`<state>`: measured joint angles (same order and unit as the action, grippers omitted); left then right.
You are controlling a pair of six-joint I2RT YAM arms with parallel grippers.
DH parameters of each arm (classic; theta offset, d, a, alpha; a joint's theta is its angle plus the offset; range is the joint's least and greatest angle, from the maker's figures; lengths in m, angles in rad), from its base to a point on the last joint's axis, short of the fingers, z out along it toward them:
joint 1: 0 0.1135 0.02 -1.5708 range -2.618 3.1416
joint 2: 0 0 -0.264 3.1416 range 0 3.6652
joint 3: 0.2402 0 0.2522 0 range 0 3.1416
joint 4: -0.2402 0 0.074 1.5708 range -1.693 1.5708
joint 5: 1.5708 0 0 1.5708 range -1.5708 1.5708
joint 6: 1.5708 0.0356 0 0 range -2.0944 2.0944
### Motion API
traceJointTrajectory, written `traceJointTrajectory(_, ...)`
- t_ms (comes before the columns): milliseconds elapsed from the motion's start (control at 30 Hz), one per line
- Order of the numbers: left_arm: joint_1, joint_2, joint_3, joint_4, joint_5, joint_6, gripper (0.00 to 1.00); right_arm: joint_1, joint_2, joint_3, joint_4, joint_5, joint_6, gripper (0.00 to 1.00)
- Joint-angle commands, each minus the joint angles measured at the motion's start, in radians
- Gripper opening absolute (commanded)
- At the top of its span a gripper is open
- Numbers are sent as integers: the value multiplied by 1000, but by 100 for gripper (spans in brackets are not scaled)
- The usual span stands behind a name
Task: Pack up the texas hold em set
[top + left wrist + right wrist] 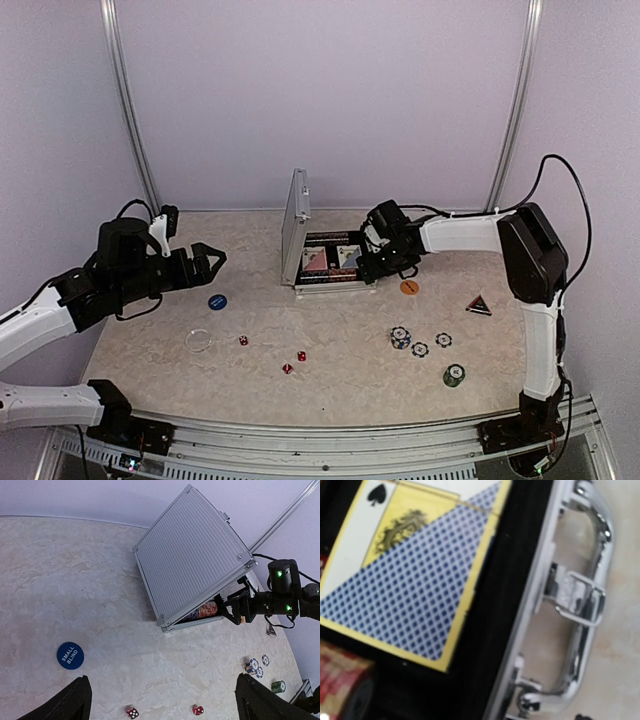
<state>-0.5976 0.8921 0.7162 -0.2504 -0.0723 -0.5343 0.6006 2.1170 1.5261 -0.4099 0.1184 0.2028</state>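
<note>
Case (pixel 297 215) open, decks (pixel 330 258) in; chips (pixel 401 337), dice (pixel 301 355), discs (pixel 217 300) lie on the counter (pixel 340 325). Left gripper (pixel 212 263) gapes empty; right gripper (pixel 372 262) over the case, grip untellable

Top external: high, behind the robot, looking down and forward over the whole table (pixel 340 335). Left wrist: low, mid-range, facing the ribbed outside of the case (pixel 192 560) lid. Right wrist: very close, straight down on the case lining, card deck (pixel 415 575) and handle (pixel 582 605). Shared by all three: the case.
</note>
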Motion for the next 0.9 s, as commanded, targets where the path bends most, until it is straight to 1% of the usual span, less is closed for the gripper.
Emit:
traceJointTrajectory(0, -25, -14, -35, 49, -10, -34, 99, 57, -10, -57, -150, -3, 2, 80)
traceJointTrajectory(267, -56, -12, -82, 90, -29, -78, 99, 101, -49, -103, -151, 25, 33, 81)
traceJointTrajectory(433, -85, -3, -148, 168, -27, -158, 99, 108, -73, -117, -151, 48, 43, 81)
traceJointTrajectory(567, -114, 9, -196, 242, -34, -204, 99, 106, -121, -114, -153, 80, 46, 85)
traceJointTrajectory(633, -125, 18, -211, 272, -40, -216, 97, 104, -148, -110, -158, 88, 48, 87)
traceJointTrajectory(700, -134, 31, -224, 296, -42, -226, 92, 102, -177, -102, -168, 100, 49, 91)
traceJointTrajectory(767, -140, 42, -239, 324, -36, -241, 84, 97, -206, -98, -179, 113, 49, 95)
traceJointTrajectory(800, -144, 48, -245, 340, -34, -251, 76, 93, -223, -99, -182, 118, 48, 97)
traceJointTrajectory(833, -149, 62, -251, 359, -32, -262, 65, 91, -240, -103, -182, 124, 49, 98)
traceJointTrajectory(867, -154, 75, -256, 377, -31, -276, 56, 86, -257, -106, -182, 127, 50, 98)
